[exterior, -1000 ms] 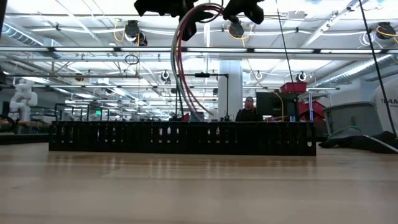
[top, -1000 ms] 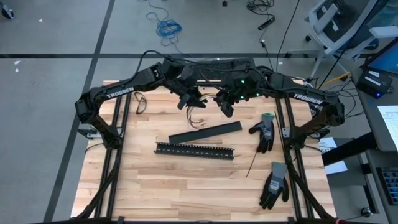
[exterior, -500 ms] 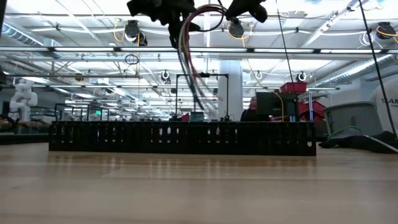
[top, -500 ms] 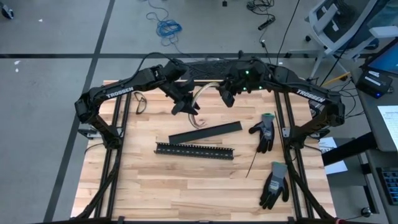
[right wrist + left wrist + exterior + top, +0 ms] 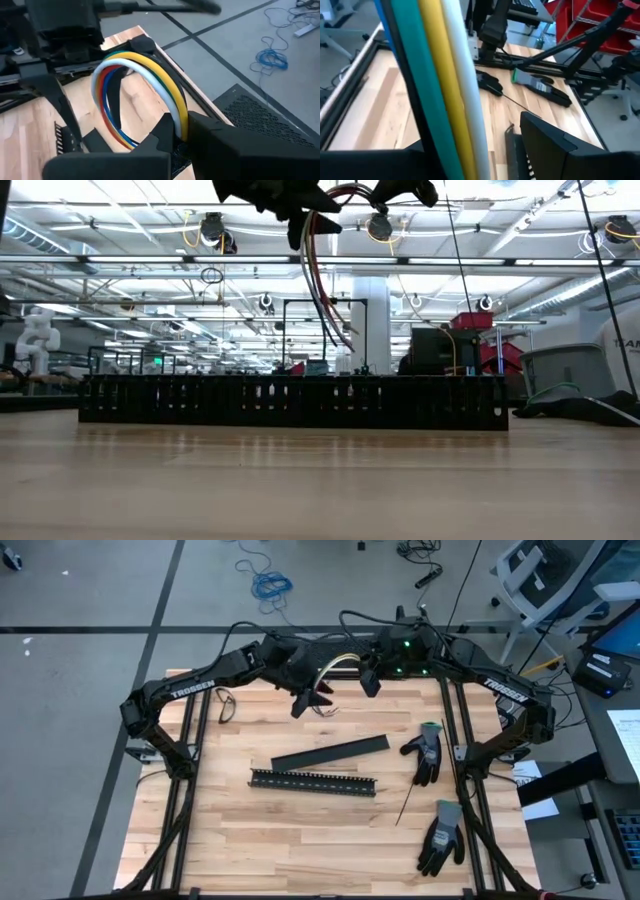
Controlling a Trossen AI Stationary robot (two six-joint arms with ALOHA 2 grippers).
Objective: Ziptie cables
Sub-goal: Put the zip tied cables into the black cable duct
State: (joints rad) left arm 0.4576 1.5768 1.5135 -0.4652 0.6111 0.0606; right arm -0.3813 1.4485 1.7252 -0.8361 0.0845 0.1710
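The cables (image 5: pixel 336 662) are yellow, white, green, blue and red wires, arched in a loop between my two grippers above the table's far middle. From my left gripper (image 5: pixel 305 692) their free ends hang down (image 5: pixel 322 290) and end clear above the black slotted tray (image 5: pixel 290 402). My right gripper (image 5: pixel 370 678) is at the loop's other end. In the low view, both grippers sit at the top edge, left (image 5: pixel 285 198) and right (image 5: pixel 400 192). Only the right one is shut on the cables. My left gripper has the cable bundle loosely side by side between its two part-open fingers (image 5: pixel 440 100), with the fingers lying across the wires. The bundle is lifted clear; one part arcs over to the right gripper and the other hangs below. My right gripper pinches the other end of the loop (image 5: pixel 179 131) between its two fingers. The wires rise out of the hold and curve over (image 5: pixel 131 62) to the left gripper. The bundle's very end is hidden between the fingers.
On the table lie the slotted black tray (image 5: pixel 313 782), a flat black cover strip (image 5: pixel 330 752), two grey-and-black gloves (image 5: pixel 425 755) (image 5: pixel 440 836) and a thin black zip tie (image 5: pixel 410 802) on the right half. A small wire loop (image 5: pixel 226 705) lies near the left arm.
My right gripper has moved toward the table's far edge, away from the left one, drawing the loop of cables out wider. The hanging ends have swung toward the right and risen from the tray's top edge to well above it.
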